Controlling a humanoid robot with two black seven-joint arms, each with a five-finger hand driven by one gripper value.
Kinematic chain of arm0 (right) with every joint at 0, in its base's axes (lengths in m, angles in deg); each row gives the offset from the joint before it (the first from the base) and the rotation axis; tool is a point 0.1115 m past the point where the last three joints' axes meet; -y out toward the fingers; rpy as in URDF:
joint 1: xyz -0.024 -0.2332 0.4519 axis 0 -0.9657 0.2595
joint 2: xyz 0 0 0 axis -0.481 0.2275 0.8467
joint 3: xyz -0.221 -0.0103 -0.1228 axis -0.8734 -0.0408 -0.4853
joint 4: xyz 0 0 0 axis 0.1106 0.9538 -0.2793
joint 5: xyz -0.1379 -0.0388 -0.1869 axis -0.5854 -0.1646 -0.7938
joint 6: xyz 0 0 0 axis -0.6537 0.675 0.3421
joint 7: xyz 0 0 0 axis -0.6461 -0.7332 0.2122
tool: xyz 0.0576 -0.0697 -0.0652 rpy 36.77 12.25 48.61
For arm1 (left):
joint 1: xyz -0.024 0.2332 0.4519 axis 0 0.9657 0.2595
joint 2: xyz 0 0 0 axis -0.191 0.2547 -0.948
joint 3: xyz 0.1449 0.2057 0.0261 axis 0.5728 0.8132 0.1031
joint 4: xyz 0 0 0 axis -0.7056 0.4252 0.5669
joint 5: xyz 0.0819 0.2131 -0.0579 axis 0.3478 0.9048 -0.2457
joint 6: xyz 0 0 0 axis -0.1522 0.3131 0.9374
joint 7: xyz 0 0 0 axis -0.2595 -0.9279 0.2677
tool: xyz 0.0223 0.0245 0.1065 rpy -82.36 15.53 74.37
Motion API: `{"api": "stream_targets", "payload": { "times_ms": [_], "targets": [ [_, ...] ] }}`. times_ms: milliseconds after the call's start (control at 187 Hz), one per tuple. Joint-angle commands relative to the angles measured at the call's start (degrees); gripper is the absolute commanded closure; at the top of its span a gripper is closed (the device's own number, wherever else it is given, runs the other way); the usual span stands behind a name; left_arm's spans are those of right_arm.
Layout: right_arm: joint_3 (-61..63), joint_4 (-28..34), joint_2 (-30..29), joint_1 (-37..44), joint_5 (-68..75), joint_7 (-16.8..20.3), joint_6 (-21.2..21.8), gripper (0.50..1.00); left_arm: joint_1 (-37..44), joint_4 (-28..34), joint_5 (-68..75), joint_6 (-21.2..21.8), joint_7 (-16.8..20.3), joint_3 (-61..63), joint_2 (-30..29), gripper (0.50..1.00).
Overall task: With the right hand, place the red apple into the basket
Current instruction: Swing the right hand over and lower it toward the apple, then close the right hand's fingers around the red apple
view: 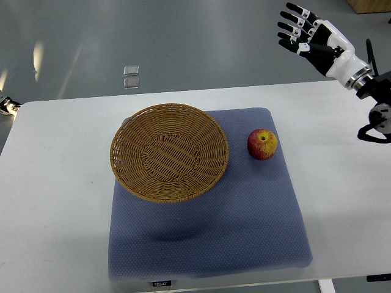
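Blue-grey padded mat fills the near middle of the white table, its front edge reaching almost to the table's near edge, where a small dark label with pale print too small to read sits at the mat's lower border. Wicker basket, round and shallow, rests on the far left part of the mat; its left rim overhangs the mat slightly onto the bare table. Basket holds nothing. Red apple sits on the mat just to the right of the basket, apart from the rim with a narrow strip of mat between them; stem end faces up, with a yellowish patch around the stem hollow. Right hand is in the upper right corner, raised over the floor beyond the table's far edge, well apart from the apple and not touching anything. Its fingers are spread and nearly straight, pointing toward the upper left, holding nothing. White and black forearm runs from the hand down to the right edge, with black joint parts showing over the table's right side. Grey floor lies beyond the table, with two small pale square marks on it. At the far left edge, near the table's corner, a small white and black object is partly cut off; cannot tell what it is.
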Motion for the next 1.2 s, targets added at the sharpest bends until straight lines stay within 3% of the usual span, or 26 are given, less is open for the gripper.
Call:
{"api": "stream_targets", "payload": {
  "times_ms": [0, 171, 176, 219, 657, 865, 919, 924, 1020, 1196],
  "targets": [
    [0.03, 5.1, 4.73, 1.15, -8.97, -0.25, 3.74, 0.583, 0.0, 0.0, 0.0, -0.06, -0.01, 0.0, 0.0, 0.5],
    [0.03, 10.37, 8.16, 3.43, -18.91, -0.25, 7.52, 0.583, 0.0, 0.0, 0.0, 0.03, -0.01, 0.0, 0.0, 0.5],
    [0.03, 12.29, 9.2, 4.65, -23.08, -0.25, 9.78, 0.583, 0.0, 0.0, 0.0, 0.03, -0.01, 0.0, 0.0, 0.5],
    [0.03, 13.36, 9.48, 5.72, -26.37, -0.25, 11.47, 0.583, 0.0, 0.0, 0.0, 0.03, -0.01, 0.0, 0.0, 0.5],
    [-1.11, 17.67, 5.7, 7.3, -59.69, -0.17, 11.75, 0.583, 0.0, 0.09, 0.0, -0.06, -0.01, 0.0, 0.0, 0.5],
    [-12.01, 17.41, 4.64, 7.39, -69.62, -0.17, 3.3, 0.583, 0.0, 0.0, 0.0, 0.03, -0.01, 0.0, 0.0, 0.5],
    [-12.01, 17.4, 4.64, 7.39, -69.62, -0.17, 3.3, 0.583, 0.0, 0.0, 0.0, 0.03, -0.01, 0.0, 0.0, 0.5],
    [-14.71, 16.97, 4.64, 7.39, -70.84, 0.01, 0.25, 0.583, 0.0, 0.0, 0.0, 0.03, -0.01, 0.0, 0.0, 0.5],
    [-18.34, 15.56, 4.56, 7.39, -72.25, 0.19, -4.52, 0.583, 0.0, 0.0, 0.0, -0.06, -0.01, 0.0, 0.0, 0.5],
    [-19.57, 12.04, 2.8, 7.65, -73.92, 0.36, -8.04, 0.583, 0.0, 0.0, 0.0, 0.03, -0.01, 0.0, 0.0, 0.5]
  ]
}}
